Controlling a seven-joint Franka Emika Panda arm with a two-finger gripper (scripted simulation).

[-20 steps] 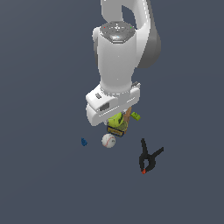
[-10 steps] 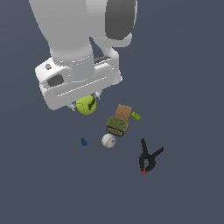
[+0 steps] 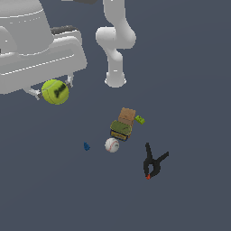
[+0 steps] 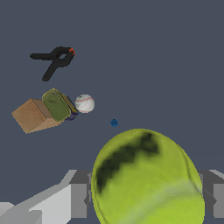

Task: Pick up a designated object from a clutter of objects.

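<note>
Dark grey surface [image 3: 194, 81] seen below, clutter left lying on it: white baseball [image 3: 112, 145], olive tin [image 3: 121, 129], brown box [image 3: 127, 115], black clamp [image 3: 152, 164]. Tennis ball [image 3: 55, 91] held aloft, well apart from clutter, clamped between fingers of tool [image 3: 49, 90]. Ball judged light, felt-covered, slightly springy, not fragile; round shape prone to rolling out. Hold best taken across widest middle, as seen in wrist view.

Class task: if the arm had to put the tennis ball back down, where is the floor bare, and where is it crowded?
Bare: the floor between blue piece and clamp, towards the viewer. Crowded: box, tin, green block, baseball.
</note>
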